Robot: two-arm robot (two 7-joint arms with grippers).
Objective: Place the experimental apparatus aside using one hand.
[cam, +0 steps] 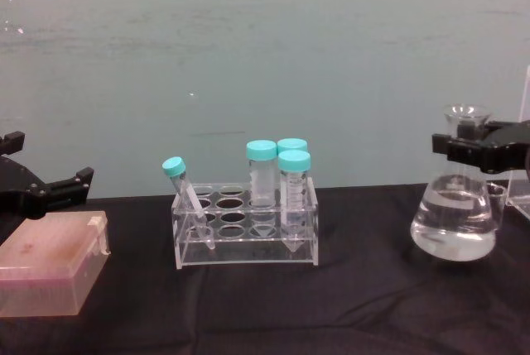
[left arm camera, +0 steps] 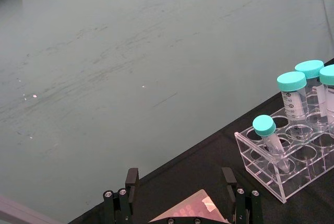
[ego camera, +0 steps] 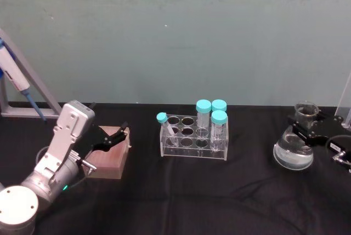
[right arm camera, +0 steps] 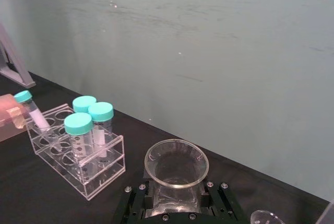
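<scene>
Right pincer (cam: pixel 464 146): closing around the neck of the flask (cam: pixel 456 224), one black jaw on each side just under the lip; whether the pads are pressing the glass I cannot tell for certain, though it is looking like a grip.
Flask: sitting at the right end of the black desk (ego camera: pixel 181 191), upright, with clear liquid filling the wide lower part; in the chest view its base is appearing at or just above the cloth, and I cannot tell which.
Left pincer (ego camera: pixel 116 135): hanging open over the pink box (ego camera: pixel 109 155) at the left of the desk, holding nothing.
Rack (ego camera: pixel 193 138): standing mid-desk, well apart from the flask, carrying three capped tubes upright and one leaning.
Beaker (right arm camera: pixel 267 217): showing as a small glass rim just beside the flask in the right wrist view.
Risk, slipping: smooth tapered glass is giving the jaws little to bite, so the weight of liquid could be pulling it down through them.
Risk, spilling: the mouth is uncovered, so tilting or jerking sideways would be sloshing liquid out.
Risk, knocking: swinging aside could be striking the beaker nearby.
</scene>
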